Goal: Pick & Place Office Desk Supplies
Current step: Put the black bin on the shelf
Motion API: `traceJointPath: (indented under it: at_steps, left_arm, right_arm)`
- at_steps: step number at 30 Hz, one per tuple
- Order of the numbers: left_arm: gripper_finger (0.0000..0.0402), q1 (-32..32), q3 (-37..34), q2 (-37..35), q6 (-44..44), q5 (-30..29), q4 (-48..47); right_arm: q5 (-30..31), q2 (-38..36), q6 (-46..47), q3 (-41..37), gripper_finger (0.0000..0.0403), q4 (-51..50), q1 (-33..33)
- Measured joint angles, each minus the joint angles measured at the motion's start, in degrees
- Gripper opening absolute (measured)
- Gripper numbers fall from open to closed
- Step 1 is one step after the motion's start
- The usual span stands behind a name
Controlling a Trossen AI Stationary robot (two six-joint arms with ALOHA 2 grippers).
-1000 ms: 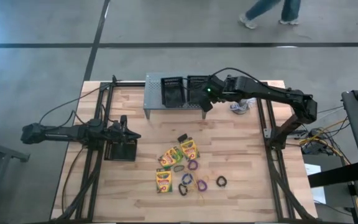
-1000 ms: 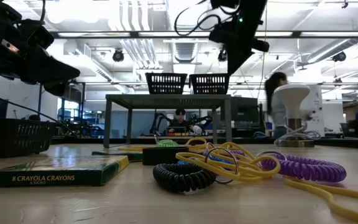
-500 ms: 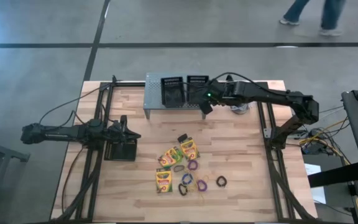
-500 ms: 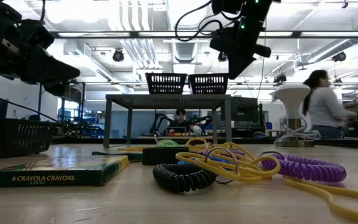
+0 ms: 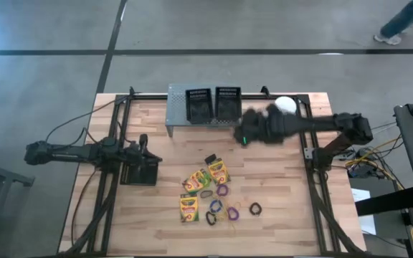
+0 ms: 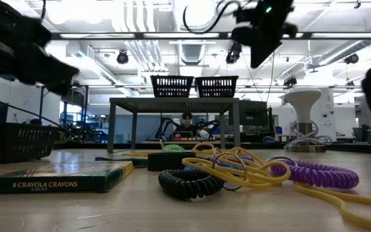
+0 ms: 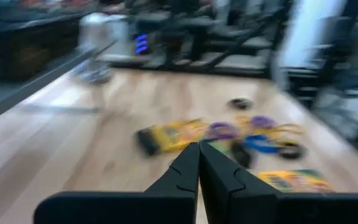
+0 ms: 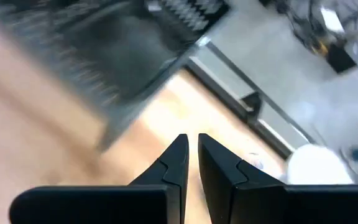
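Crayon boxes, yellow-and-green cardboard [image 5: 218, 170], number three (elastic loops clustered alongside) at six o'clock on the wooden tabletop [image 5: 171, 150]; right claw [image 5: 244, 138] and left claw [image 5: 151, 156] both clenched, empty.

Pale planked wood table [image 5: 278, 193] with a matt finish; printed cardboard crayon boxes [image 5: 218, 170]; coiled plastic elastic loops [image 6: 189, 182]; perforated grey metal stand [image 5: 178, 107]; dark mesh baskets [image 5: 199, 104].

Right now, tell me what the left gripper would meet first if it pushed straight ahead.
Probably the yellow crayon box at the near edge of the supplies pile; the left gripper, jaws shut, points at it over bare table. Depth is unclear.
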Motion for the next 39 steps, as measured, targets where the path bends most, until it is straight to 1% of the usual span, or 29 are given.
traceJointPath:
  at_steps: [2, 4, 6, 7, 9, 11, 13, 14, 17, 19, 21, 25, 28, 30, 32, 36, 37, 39]
  left_arm:
    - [0.0014, -3.0, 0.0, 0.0, 1.5, 1.1, 3.5]
    - [0.0011, -6.9, 0.0, 0.0, 3.0, -1.5, 5.8]
    - [0.0006, -11.2, 0.0, 0.9, 3.7, -7.7, 7.5]
    - [0.0004, -13.4, 0.2, 1.6, 3.8, -11.7, 7.7]
    - [0.0003, -17.6, 2.0, 4.0, 3.8, -19.0, 5.5]
    - [0.0003, -21.2, 5.4, 7.4, 3.8, -25.9, 4.1]
    - [0.0003, -23.6, 9.9, 12.2, 3.7, -31.6, 2.7]
    - [0.0003, -24.3, 12.2, 14.6, 3.6, -33.5, 0.5]
    - [0.0003, -24.8, 20.8, 23.9, 2.1, -36.1, -6.9]
    - [0.0002, -24.7, 26.4, 30.6, -0.3, -37.1, -13.2]
    - [0.0002, -24.6, 32.0, 37.1, -1.6, -37.3, -20.5]
    - [0.0005, -24.6, 43.1, 49.1, -7.5, -37.2, -38.1]
    - [0.0009, -24.6, 49.3, 56.3, -13.5, -35.5, -49.5]
    - [0.0010, -24.6, 51.7, 60.0, -15.4, -33.6, -54.7]
    - [0.0010, -24.6, 53.2, 63.0, -17.6, -30.8, -58.0]
    - [0.0010, -24.6, 53.9, 66.6, -24.0, -21.3, -66.3]
    - [0.0011, -24.7, 53.9, 66.9, -26.3, -20.0, -68.5]
    - [0.0014, -24.6, 53.9, 66.8, -30.9, -19.7, -73.1]
  right_arm:
    - [1.1, -0.1, 4.8, -3.3, 0.0031, 1.4, 6.3]
    - [2.6, 0.4, 10.0, -7.0, 0.0031, 4.2, 12.6]
    - [4.4, 1.4, 14.7, -10.9, 0.0031, 8.6, 18.4]
    - [5.5, 1.9, 16.4, -12.5, 0.0031, 11.6, 20.9]
    - [8.1, 3.1, 17.7, -16.0, 0.0031, 18.9, 25.3]
    - [10.3, 4.3, 15.6, -18.7, 0.0031, 27.5, 28.2]
    - [10.9, 5.8, 10.8, -20.9, 0.0031, 35.1, 29.7]
    - [10.9, 6.5, 8.2, -21.7, 0.0031, 38.7, 30.1]
    - [11.0, 8.8, 1.4, -23.5, 0.0031, 48.0, 30.3]
    - [10.9, 10.4, -1.4, -24.0, 0.0031, 51.6, 30.3]
    - [11.0, 12.1, -2.6, -24.1, 0.0031, 52.7, 30.1]
    - [10.9, 15.4, -2.3, -23.8, 0.0031, 52.8, 30.1]
    - [10.9, 17.6, -1.9, -23.2, 0.0031, 53.0, 30.2]
    - [10.8, 19.2, -1.9, -22.7, 0.0031, 54.5, 30.2]
    - [10.7, 20.6, -1.9, -22.2, 0.0031, 55.3, 30.2]
    - [10.5, 23.8, -2.7, -20.4, 0.0031, 55.6, 30.2]
    - [10.4, 24.5, -3.6, -19.7, 0.0031, 55.8, 30.2]
    - [10.3, 25.6, -6.4, -18.7, 0.0031, 55.1, 30.2]
